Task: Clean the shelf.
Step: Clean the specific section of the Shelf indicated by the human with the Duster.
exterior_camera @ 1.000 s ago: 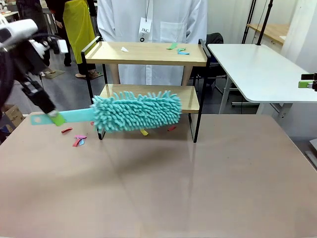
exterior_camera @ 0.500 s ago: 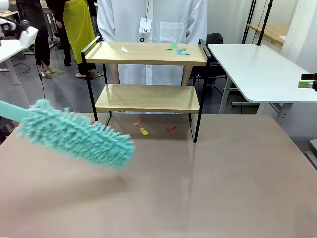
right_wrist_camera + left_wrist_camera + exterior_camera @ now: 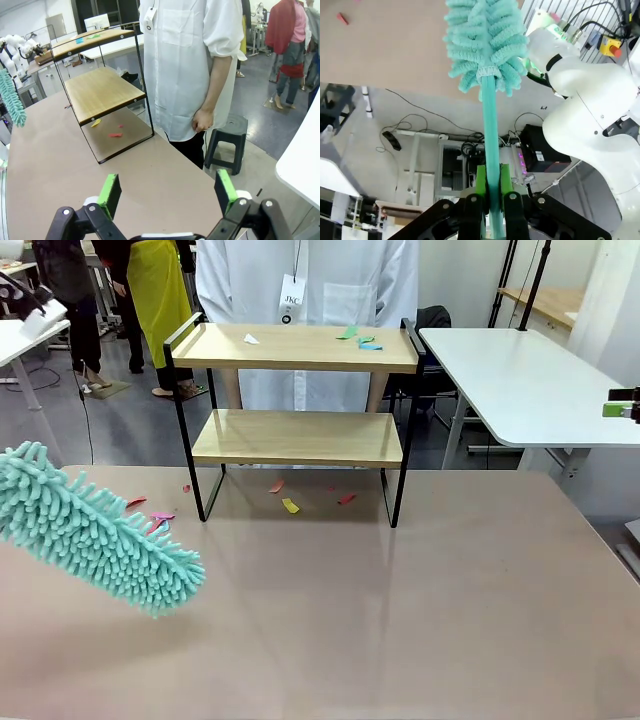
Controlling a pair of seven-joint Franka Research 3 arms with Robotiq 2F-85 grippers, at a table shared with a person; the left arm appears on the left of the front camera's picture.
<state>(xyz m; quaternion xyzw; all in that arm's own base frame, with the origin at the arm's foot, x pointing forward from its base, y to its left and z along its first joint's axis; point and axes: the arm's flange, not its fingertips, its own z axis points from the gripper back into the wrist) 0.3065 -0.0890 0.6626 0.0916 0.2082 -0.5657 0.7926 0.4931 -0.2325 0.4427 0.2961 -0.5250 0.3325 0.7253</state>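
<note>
Clamping the handle (image 3: pixel 489 125) of the microfibre duster (image 3: pixel 95 530), the left gripper (image 3: pixel 492 176) held it at the table's (image 3: pixel 400 600) nine o'clock, clear of the shelf (image 3: pixel 300 437); the right gripper (image 3: pixel 167 191) stood with fingers (image 3: pixel 111 194) wide apart.

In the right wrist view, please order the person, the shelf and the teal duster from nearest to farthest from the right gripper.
1. The person, standing beside the table, at right.
2. The shelf, on the table beyond, centre-left.
3. The teal duster, at the far left edge.
</note>
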